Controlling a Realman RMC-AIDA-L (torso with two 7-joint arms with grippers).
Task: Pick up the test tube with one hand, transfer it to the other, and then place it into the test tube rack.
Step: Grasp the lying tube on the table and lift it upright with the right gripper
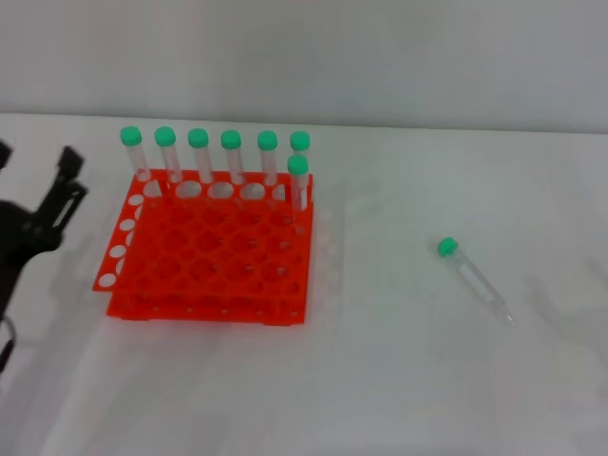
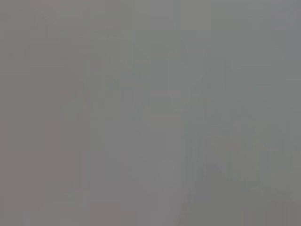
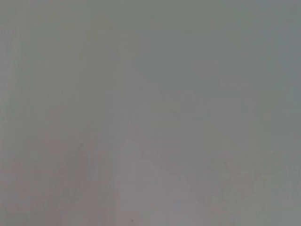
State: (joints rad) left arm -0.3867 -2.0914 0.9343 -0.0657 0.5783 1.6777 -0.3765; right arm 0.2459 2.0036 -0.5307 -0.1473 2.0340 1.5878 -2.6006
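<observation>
No legible text or markings

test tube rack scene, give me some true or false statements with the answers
1. Seven green-capped tubes stand upright in the test tube rack. True.
2. One test tube lies on the table, to the rack's right in the head view. True.
3. The left claw grips the lying tube. False: it sits left of the rack, far from that tube and holding nothing.
4. The standing tubes fill the rack's near row. False: six are along the far row and one stands just in front of it at the right end.
5. The right claw hovers over the rack. False: no right claw shows in any view.
</observation>
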